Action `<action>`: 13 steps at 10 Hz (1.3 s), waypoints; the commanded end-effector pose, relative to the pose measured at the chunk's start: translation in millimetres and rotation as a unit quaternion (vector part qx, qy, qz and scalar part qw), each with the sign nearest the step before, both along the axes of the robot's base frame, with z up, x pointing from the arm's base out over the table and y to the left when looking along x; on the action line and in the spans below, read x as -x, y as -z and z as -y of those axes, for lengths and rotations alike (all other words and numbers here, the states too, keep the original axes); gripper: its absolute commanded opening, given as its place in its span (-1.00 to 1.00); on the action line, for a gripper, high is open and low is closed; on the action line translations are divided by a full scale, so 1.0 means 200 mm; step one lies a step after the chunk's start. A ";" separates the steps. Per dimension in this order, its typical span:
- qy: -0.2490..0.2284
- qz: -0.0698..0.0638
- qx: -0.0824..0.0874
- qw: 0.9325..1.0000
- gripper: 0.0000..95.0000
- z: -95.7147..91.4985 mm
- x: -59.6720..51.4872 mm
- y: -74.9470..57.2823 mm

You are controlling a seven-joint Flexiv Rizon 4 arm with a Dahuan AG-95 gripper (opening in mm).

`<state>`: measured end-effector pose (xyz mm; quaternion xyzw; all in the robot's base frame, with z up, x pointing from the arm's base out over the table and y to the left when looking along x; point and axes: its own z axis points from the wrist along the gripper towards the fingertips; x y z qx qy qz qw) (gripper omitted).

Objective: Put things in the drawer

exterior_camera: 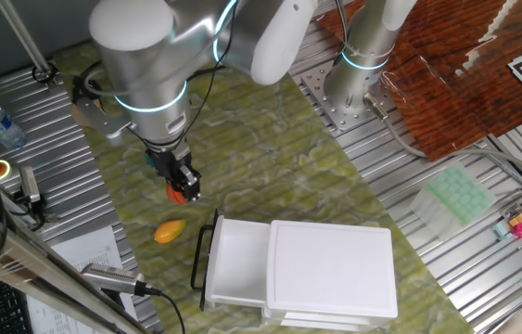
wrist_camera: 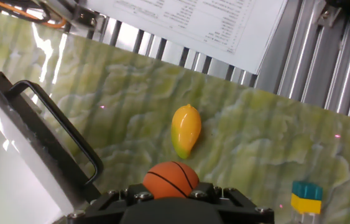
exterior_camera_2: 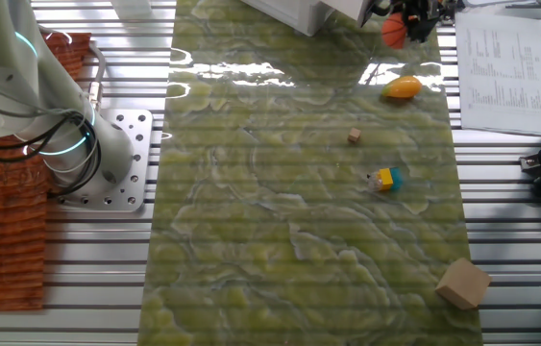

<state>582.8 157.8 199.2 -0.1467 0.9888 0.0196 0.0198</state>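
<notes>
Closest to the hand camera, an orange basketball-like ball [wrist_camera: 171,179] with dark lines sits pinched between the two fingers of the gripper [wrist_camera: 172,194], only its upper half showing above the black finger bodies. One fixed view shows the same ball [exterior_camera: 177,194] held clear of the table, off to the side of the drawer's front edge, not yet over it.

Small, round and smooth, the ball probably weighs little and would likely roll if let go on the flat mat. Its curved surface could slip out of a loose pinch, so a grip across its widest part seems safest.

Just beyond the ball lies a yellow-orange mango-shaped fruit [wrist_camera: 185,130] on the green marbled mat [exterior_camera_2: 280,240], near the drawer's black bar handle [wrist_camera: 56,130]. The drawer [exterior_camera: 235,264] is a shallow white tray pulled out from a white cabinet [exterior_camera: 333,269] with a flat top, and it looks empty.

Farther along the mat rest a yellow-and-teal block [exterior_camera_2: 383,179] and a tiny brown cube [exterior_camera_2: 354,136], well apart from the drawer. A larger tan block [exterior_camera_2: 462,283] sits near the mat's edge. A printed sheet of paper [exterior_camera_2: 501,58] lies just beside the mat.

The raised handle stands between the ball and the open tray, so the carry would probably need to pass over it.
</notes>
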 end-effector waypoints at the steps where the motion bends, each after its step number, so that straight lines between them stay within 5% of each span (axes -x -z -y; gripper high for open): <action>1: -0.070 -0.011 0.022 0.997 -1.00 0.00 0.00 0.00; 3: -0.110 -0.015 0.027 0.993 -1.00 0.00 0.00 0.00; 7: -0.104 -0.012 0.017 0.994 -1.00 -0.04 -0.01 -0.02; 9: -0.083 -0.013 0.011 0.996 -1.00 -0.14 -0.03 -0.08; 13: -0.025 -0.003 -0.011 1.000 -1.00 -0.34 -0.05 -0.10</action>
